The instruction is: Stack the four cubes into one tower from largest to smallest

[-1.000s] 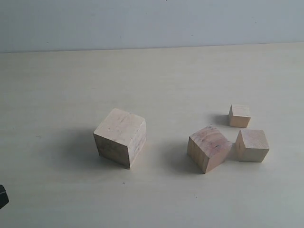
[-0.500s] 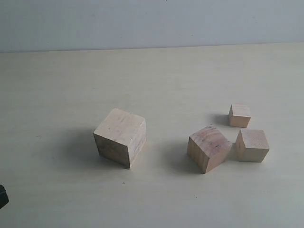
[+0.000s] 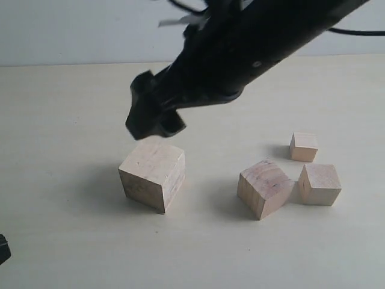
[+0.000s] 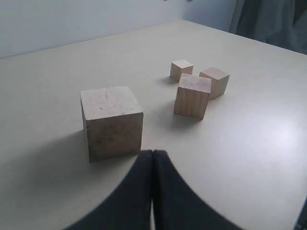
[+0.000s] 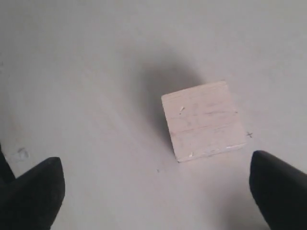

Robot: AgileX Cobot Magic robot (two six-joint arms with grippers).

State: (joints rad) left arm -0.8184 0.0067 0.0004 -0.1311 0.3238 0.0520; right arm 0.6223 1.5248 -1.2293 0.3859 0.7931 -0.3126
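Note:
Four pale wooden cubes lie apart on the table, none stacked. The largest cube [image 3: 153, 174] [image 4: 111, 122] [image 5: 201, 120] is left of centre. To the right are the second cube [image 3: 264, 188] [image 4: 193, 95], the third cube [image 3: 319, 183] [image 4: 215, 81] touching it, and the smallest cube [image 3: 303, 146] [image 4: 181, 69] behind them. My right gripper [image 3: 153, 120] [image 5: 156, 191] hangs open high above the far side of the largest cube, holding nothing. My left gripper [image 4: 153, 154] is shut and empty, raised above the table's front, a short way from the largest cube.
The pale table [image 3: 72, 108] runs back to a grey wall [image 3: 72, 30]. My right arm [image 3: 252, 48] crosses the scene from the upper right. A dark bit of the left gripper [image 3: 3, 248] shows at the lower left edge.
The right arm has swung in from the upper right and now hangs over the largest cube. The cubes and the left gripper have not moved.

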